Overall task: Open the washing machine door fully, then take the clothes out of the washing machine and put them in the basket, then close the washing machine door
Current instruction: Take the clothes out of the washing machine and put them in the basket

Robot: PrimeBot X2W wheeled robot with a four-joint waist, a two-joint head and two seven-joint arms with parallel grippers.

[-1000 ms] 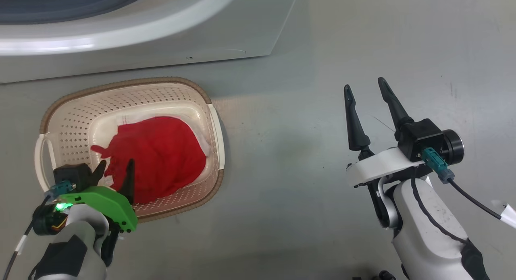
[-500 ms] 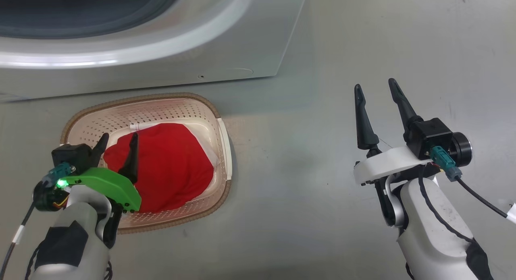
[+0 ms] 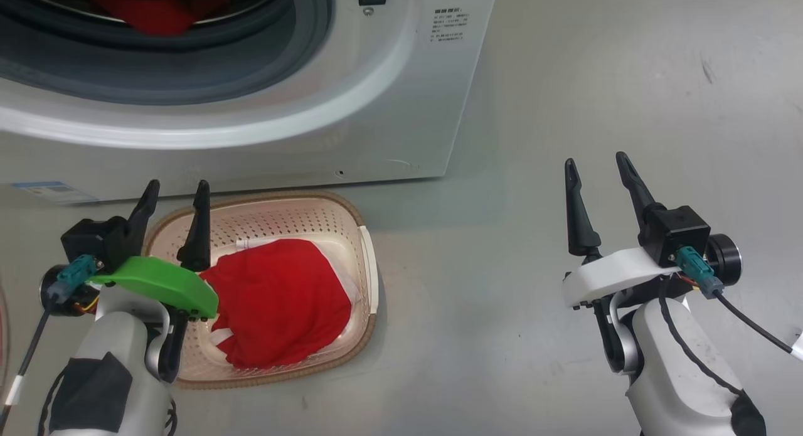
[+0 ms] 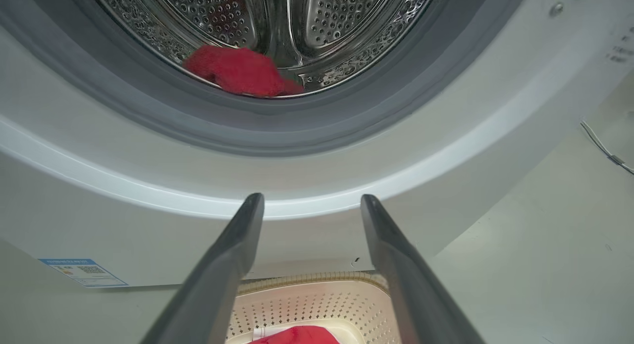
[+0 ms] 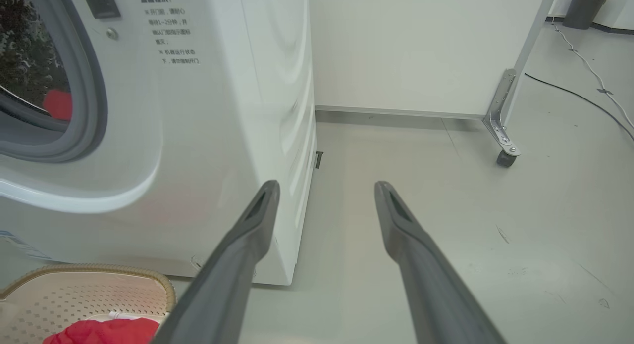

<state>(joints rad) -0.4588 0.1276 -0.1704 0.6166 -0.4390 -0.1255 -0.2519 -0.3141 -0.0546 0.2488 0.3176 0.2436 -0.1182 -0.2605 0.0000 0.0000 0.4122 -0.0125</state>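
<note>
Left gripper (image 3: 177, 186): 2 fingers spread wide, nothing between them. It hangs over the left rim of the basket (image 3: 282, 226), tips aimed at the machine front.
Right gripper (image 3: 596, 160): fingers likewise apart and empty, over bare floor (image 3: 627, 78), well apart from the basket and off the right corner of the washing machine (image 3: 401, 110).
Drum load: 1 lump of red clothes (image 4: 237, 72) on the bottom of the steel drum (image 4: 327, 17), just behind the grey gasket (image 4: 277, 131). The drum mouth is uncovered.
Bearing: from the left wrist view the lump sits above and ahead of the fingertips, a little left of the gap's midline. Judged a forward-and-up reach over the gasket lip.
Long axis: lump wider than tall, lying across the drum mouth, in line with the way the fingers spread. A pinch on its raised hump looks easier than spanning it.
Nearer arm: left. The right wrist view catches the red only at the edge of the opening.
Basket load: 1 red garment (image 3: 279, 301) with white trim, crumpled, covering most of the basket floor.
Fabric: bright red, matte, bunched, with no clean hem to aim at.
Stage: judged mid-unloading.
</note>
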